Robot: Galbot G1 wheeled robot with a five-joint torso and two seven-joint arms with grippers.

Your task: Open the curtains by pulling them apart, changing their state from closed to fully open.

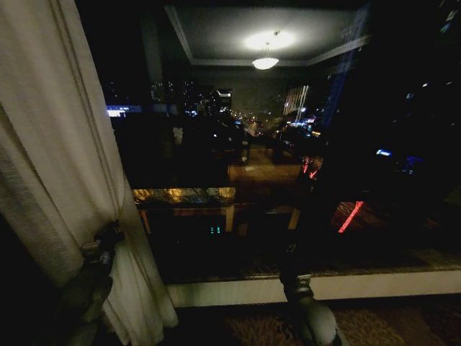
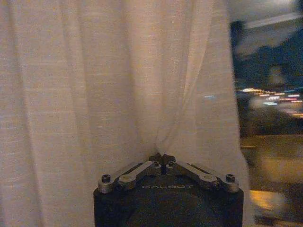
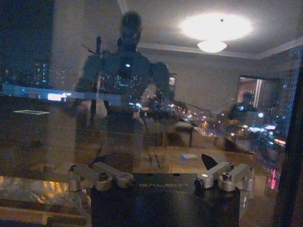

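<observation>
Head view: sheer cream-white pleated curtain panel [image 1: 50, 166] gathered at the left edge of a dark night window pane [image 1: 288, 144]; left gripper [image 1: 108, 241] pinching its fabric low down. Right gripper [image 1: 294, 256] raised before the glass, near the pale window sill [image 1: 374, 285].

Left wrist view: left gripper [image 2: 162, 158] clenched on a fold of curtain panel [image 2: 94, 94].

Right wrist view: right gripper [image 3: 163, 177] released, fingers spread wide, grasping nothing, facing the pane [image 3: 38, 47].

bunched curtain [image 1: 54, 166] at left (gripper-pinched), window glass [image 1: 288, 144] blocking ahead
</observation>
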